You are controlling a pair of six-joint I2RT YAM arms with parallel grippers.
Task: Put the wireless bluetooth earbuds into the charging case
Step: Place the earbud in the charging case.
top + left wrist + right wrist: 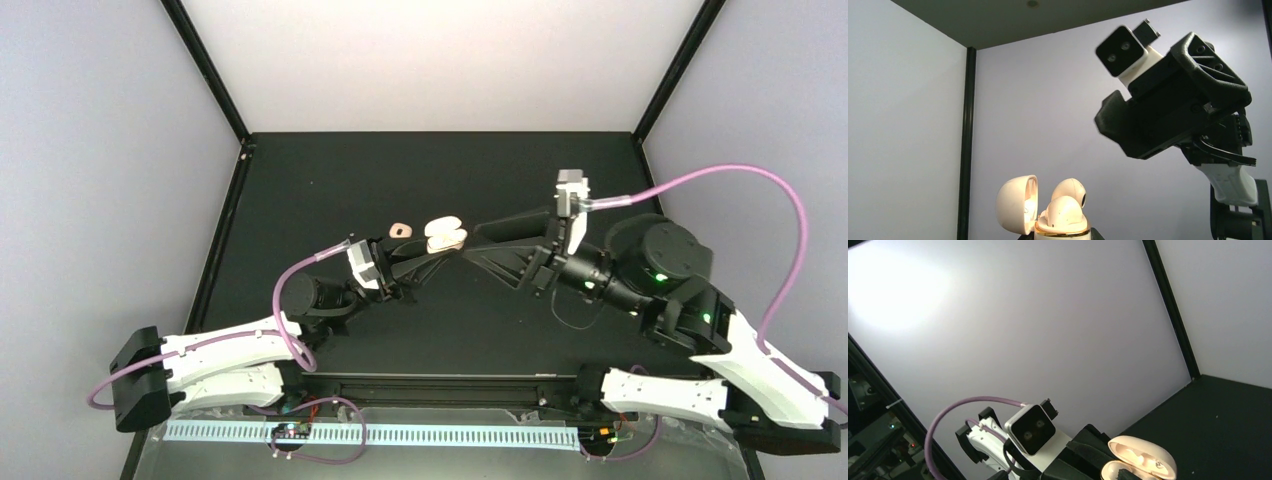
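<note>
- Earbuds (1066, 209): two are seen sitting in the open charging case (1063, 231). Their rounded heads poke up out of its gold-edged base, one right behind the other and pretty much touching. Any others can't be made out.
- That case is pinched at the base by the left gripper (440, 251), jaws closed down narrow on it. So the buds are placed right at the left fingertips, just above them in the left wrist view.
- Its lid (1016, 204) is flipped open and stands to the left of the base in that view, hollow side turned toward the buds.
- From the top view, the case is held over roughly the middle of the worktop (300, 200), well apart from every edge.
- On the other side, the right gripper (480, 243) is pointed at the case from the right, tips just beside it. Touching or not can't be told, since it's dark fingers on a dark top. Whether its jaws are wide or narrow can't be told either, and nothing can be seen held in it.
- In the left wrist view, that gripper's black body and its wrist camera (1126, 49) are seen up and to the right of the buds, apart from them.
- One small pinkish piece (401, 229) with a dark hole is seen lying on the worktop just beside the case, on the side toward the left edge.
</note>
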